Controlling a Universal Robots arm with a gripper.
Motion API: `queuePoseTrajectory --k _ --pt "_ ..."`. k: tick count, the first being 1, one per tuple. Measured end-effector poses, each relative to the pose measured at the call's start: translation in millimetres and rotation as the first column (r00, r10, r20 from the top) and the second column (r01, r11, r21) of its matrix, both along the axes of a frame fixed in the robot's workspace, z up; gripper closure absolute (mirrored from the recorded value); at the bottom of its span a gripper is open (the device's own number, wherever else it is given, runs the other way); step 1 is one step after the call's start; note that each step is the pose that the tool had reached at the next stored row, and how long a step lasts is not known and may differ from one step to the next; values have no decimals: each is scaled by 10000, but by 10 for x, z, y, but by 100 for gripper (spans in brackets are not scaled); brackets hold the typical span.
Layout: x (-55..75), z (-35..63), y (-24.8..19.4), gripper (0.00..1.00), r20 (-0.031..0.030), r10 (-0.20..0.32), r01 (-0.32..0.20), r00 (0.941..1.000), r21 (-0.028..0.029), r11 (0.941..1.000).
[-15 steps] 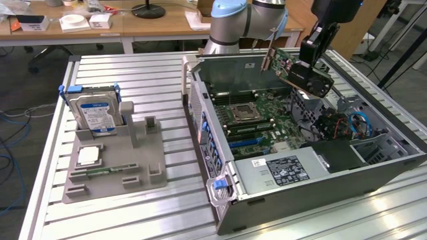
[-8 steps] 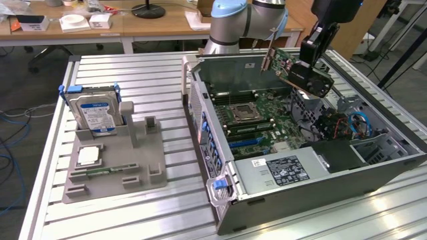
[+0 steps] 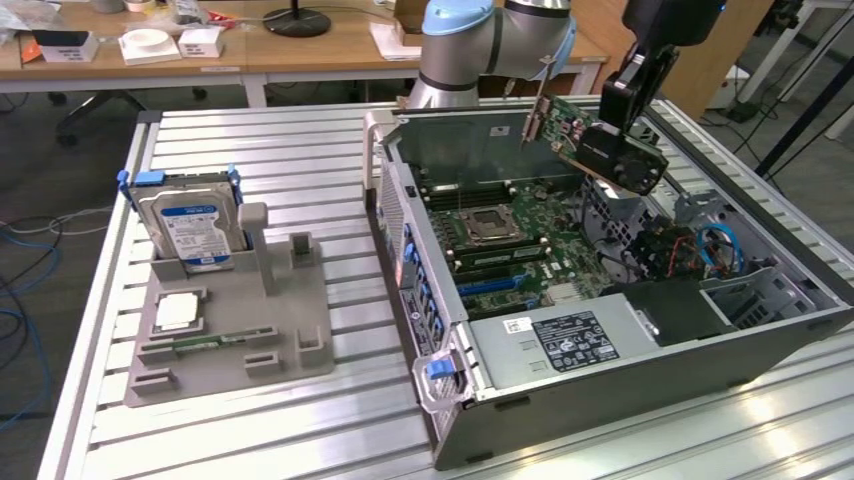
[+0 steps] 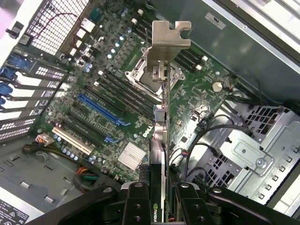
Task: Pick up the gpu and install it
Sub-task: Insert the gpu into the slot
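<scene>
Fingers (image 4: 136,206) pinched on the gpu (image 3: 614,152), edge-on above the motherboard (image 4: 93,101) inside the open computer case (image 3: 627,405)

Silver arm (image 3: 447,88), blue joint caps (glossy); black fingers (image 4: 136,206).

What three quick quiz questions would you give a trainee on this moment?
1. True or false: the gpu is already seated on the motherboard.
2. Where does the hard drive stand? A on the motherboard; B in the gray holder; C in the jaws.
3. Fill in: the jaws are shut on the ____.
Key: 1 false, it hangs tilted above the motherboard; 2 B; 3 gpu.
</scene>
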State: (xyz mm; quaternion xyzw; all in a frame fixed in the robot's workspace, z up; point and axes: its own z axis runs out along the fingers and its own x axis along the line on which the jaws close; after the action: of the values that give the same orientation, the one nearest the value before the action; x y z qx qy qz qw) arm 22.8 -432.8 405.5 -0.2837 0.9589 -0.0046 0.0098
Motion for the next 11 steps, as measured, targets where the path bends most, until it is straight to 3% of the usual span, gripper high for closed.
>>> queuePoseTrajectory --k 11 --pt "0 0 0 74 1 70 -70 10000 -1 10000"
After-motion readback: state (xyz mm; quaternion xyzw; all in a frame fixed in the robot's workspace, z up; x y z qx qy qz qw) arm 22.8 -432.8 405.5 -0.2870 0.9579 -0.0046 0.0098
